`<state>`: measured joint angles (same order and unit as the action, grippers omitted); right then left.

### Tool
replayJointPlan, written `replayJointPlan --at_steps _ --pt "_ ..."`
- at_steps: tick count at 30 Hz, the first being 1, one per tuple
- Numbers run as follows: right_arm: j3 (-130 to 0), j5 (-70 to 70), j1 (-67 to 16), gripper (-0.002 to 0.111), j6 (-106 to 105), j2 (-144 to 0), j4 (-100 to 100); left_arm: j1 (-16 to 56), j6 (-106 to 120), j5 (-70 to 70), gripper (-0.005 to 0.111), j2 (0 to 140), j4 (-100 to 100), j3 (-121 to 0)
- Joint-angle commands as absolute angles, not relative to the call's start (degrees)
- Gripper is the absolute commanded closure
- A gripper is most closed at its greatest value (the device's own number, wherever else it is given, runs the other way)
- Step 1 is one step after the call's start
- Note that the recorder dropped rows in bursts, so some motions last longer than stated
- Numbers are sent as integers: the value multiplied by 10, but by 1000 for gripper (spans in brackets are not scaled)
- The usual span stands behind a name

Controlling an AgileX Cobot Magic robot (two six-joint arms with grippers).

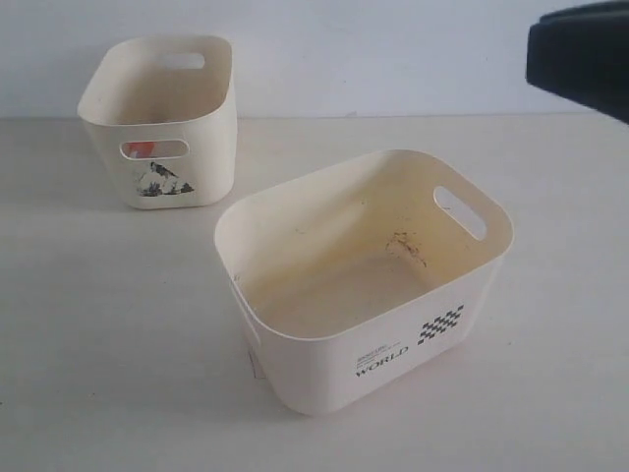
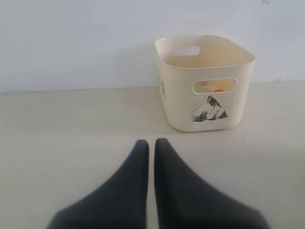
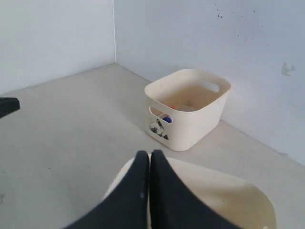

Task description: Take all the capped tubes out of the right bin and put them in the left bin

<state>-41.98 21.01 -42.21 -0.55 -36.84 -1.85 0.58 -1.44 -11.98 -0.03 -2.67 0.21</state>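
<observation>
The larger "WORLD" right bin [image 1: 462,324] stands near the front with brown stains on its floor and no tube showing inside. At the back left is the smaller left bin [image 1: 211,147] with the mountain picture. An orange-red cap of a capped tube [image 1: 141,149] shows through its handle slot, and the same cap [image 2: 218,90] shows in the left wrist view. My left gripper [image 2: 151,143] is shut and empty, well above the table in front of the left bin [image 2: 176,109]. Above the right bin [image 3: 248,195], my right gripper [image 3: 149,155] is shut and empty.
A dark part of an arm [image 1: 580,54] shows at the top right of the exterior view. White walls [image 3: 190,33] meet in a corner behind the left bin [image 3: 200,119]. Something blue [image 3: 166,119] also shows through that bin's slot.
</observation>
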Motion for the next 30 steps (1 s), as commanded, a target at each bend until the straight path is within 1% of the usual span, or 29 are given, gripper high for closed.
replayJointPlan --at_steps 1,5,8,11,17,19,21,22,30 --pt "-350 156 -362 108 -46 -323 -14 6 -20 -119 102 0 -28 0" --pt "-226 70 -249 108 -44 -234 11 6 -20 -119 102 0 -28 0" --pt "-154 55 -176 108 -43 -175 11 6 -20 -120 102 0 -28 0" --pt "-100 55 -129 108 -43 -127 11 6 -20 -120 102 0 -28 0" --pt "-6 55 -63 108 0 -50 12 6 -20 -120 102 0 -28 0" --pt "0 54 -38 108 26 -30 12 6 -20 -120 102 0 -28 0" --pt "0 115 -18 108 30 -7 12 6 -20 -120 102 0 -28 0" --pt "0 122 -11 108 30 0 12 6 -20 -120 102 0 -28 0" --pt "0 189 -11 108 23 0 6 6 -20 -120 102 0 -28 0"
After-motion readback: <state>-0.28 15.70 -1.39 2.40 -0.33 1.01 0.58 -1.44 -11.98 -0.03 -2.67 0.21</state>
